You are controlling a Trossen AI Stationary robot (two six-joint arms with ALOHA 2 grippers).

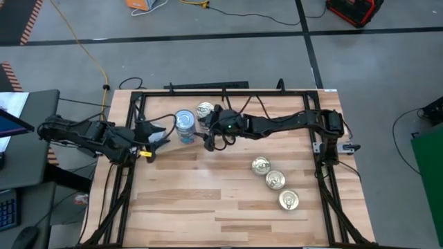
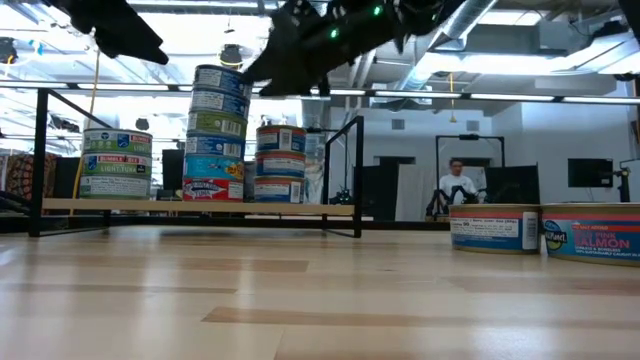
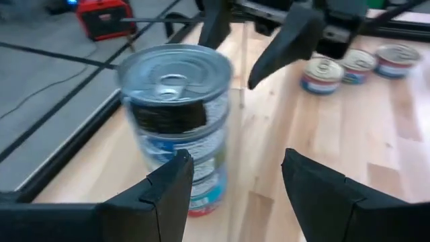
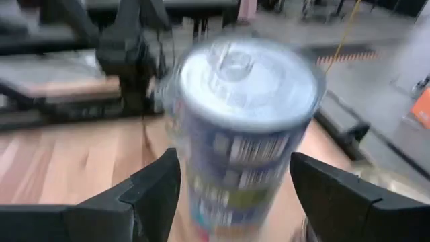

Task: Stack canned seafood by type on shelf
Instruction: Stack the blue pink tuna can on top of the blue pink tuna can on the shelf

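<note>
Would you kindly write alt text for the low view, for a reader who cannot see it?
Three stacks of canned seafood stand on a thin shelf, the middle one tallest and leaning. Dark robot arms hang above it; two more tins sit on the table at right, with a person far behind.

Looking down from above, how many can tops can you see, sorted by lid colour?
Silver lids: 2, one on the tall stack, one on the left stack
Gold lids: 4, one on the shorter stack, three on the loose cans
Total: 6
</note>
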